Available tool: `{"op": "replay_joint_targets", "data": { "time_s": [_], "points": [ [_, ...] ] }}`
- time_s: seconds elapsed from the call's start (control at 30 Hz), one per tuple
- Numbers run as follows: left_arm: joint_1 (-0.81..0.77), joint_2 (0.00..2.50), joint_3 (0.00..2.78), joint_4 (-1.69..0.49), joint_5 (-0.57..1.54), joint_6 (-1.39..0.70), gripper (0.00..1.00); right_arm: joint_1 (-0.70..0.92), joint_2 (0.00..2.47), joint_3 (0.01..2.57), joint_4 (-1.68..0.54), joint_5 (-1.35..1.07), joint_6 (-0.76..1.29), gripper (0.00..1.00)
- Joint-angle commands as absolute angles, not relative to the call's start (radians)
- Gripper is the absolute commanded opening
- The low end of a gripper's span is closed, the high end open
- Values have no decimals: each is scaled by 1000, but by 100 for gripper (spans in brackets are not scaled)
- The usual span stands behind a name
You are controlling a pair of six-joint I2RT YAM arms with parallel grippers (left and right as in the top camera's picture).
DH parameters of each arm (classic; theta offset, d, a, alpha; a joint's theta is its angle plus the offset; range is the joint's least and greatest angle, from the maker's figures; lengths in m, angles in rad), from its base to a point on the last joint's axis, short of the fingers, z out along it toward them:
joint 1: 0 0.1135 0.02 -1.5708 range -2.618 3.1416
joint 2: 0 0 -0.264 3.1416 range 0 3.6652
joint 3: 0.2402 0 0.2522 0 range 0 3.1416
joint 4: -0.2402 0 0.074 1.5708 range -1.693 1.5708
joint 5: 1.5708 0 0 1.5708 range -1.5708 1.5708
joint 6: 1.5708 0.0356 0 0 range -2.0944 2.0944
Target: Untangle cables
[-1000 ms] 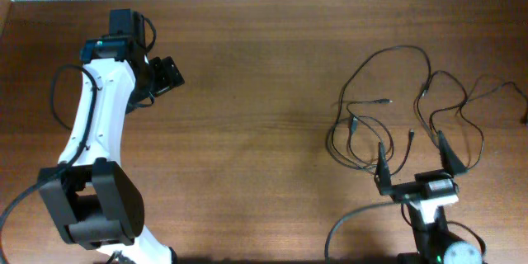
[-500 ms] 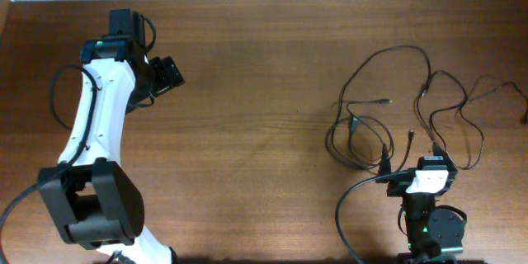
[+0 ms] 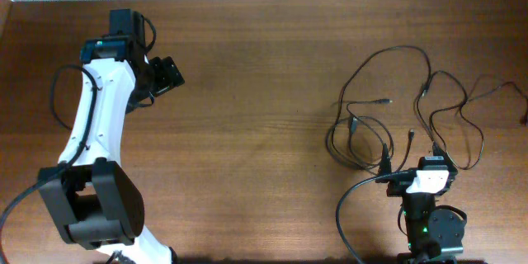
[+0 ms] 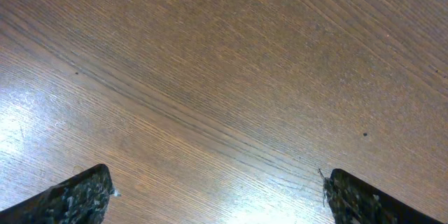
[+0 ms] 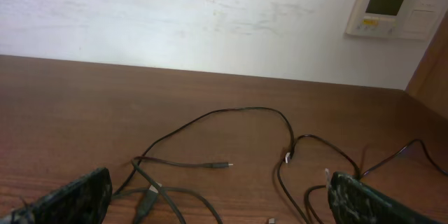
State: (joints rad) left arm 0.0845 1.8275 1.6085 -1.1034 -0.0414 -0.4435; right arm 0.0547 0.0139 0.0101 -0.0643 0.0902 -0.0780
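Several thin black cables [image 3: 396,107] lie tangled in loose loops on the right half of the wooden table [image 3: 247,132]. In the right wrist view the cables [image 5: 231,122] spread across the wood just ahead, small plug ends showing. My right gripper [image 3: 411,157] stands at the near edge of the tangle, open, its fingertips [image 5: 353,196] well above the table with nothing held; its midpoint is at the right gripper [image 5: 218,197]. My left gripper [image 3: 167,74] is far off at the back left. The left gripper [image 4: 220,197] is open over bare wood.
A white wall runs behind the table, with a small control panel [image 5: 386,8] at its right. A thick black arm cable [image 3: 351,206] curves beside the right arm's base. The white left arm [image 3: 91,124] stretches along the table's left side.
The right wrist has tipped up from facing down at the table, fingers spread flat, to facing forward over the cables. The left arm and the cables have not moved.
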Motion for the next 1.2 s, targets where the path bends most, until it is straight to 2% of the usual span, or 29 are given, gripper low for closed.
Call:
{"op": "replay_joint_targets", "data": {
  "time_s": [0.0, 0.37, 0.8, 0.97, 1.1, 1.17],
  "points": [
    [88, 1836, 1618, -1105, -42, -456, 99, 50, 4, 6, -71, 120, -66, 98],
    [90, 1844, 1618, -1105, -45, -456, 99, 50, 4, 6, -71, 120, -67, 99],
    [88, 1468, 1618, -1105, -45, -456, 99, 50, 4, 6, -71, 120, -67, 99],
    [88, 1419, 1618, -1105, -45, -456, 99, 50, 4, 6, -71, 120, -67, 99],
    [88, 1379, 1618, -1097, -244, -456, 99, 50, 4, 6, -71, 120, -67, 99],
    [88, 1375, 1618, -1095, -244, -456, 99, 50, 4, 6, -71, 120, -67, 99]
  ]
}}
